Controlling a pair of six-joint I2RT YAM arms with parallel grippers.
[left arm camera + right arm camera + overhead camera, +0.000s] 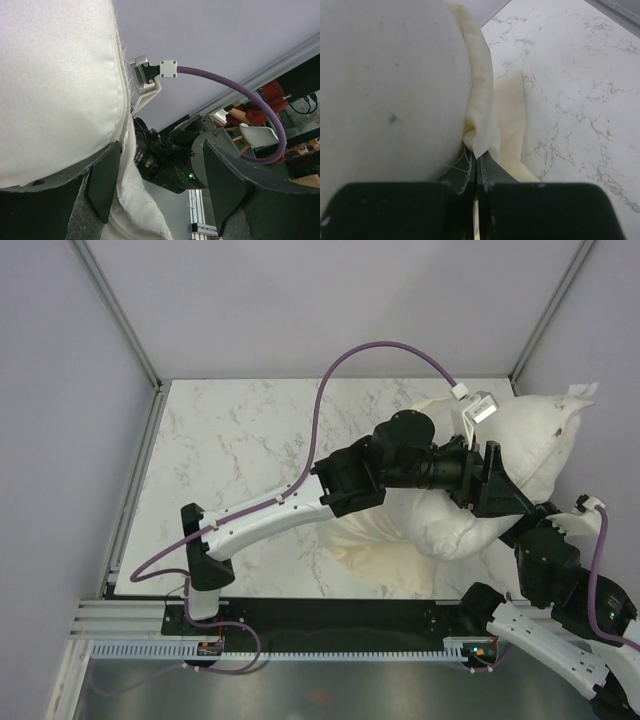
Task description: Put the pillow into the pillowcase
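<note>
Right gripper point(477, 167): jaws clenched on a gathered fold of the cream pillowcase point(485, 120), at the bottom centre of the right wrist view. The pinched cloth runs upward along the bulging side of the off-white pillow point(385, 90), which fills the left half of that view. A second flap of the same cloth lies on the marble-patterned table point(580, 100) just to the right.

Left gripper point(162, 150): jaws spread wide and clamping nothing. The finger point(105, 185) at the left of the left wrist view lies against the pillow's seamed edge. In the gap between the fingers a black arm housing point(170, 160) and a purple cable point(250, 95) show.

Top view: the pillow is bunched up at the right side of the table. Both grippers meet at its lower edge. Pillowcase fabric trails out from beneath the pillow toward the lower centre of the frame.
</note>
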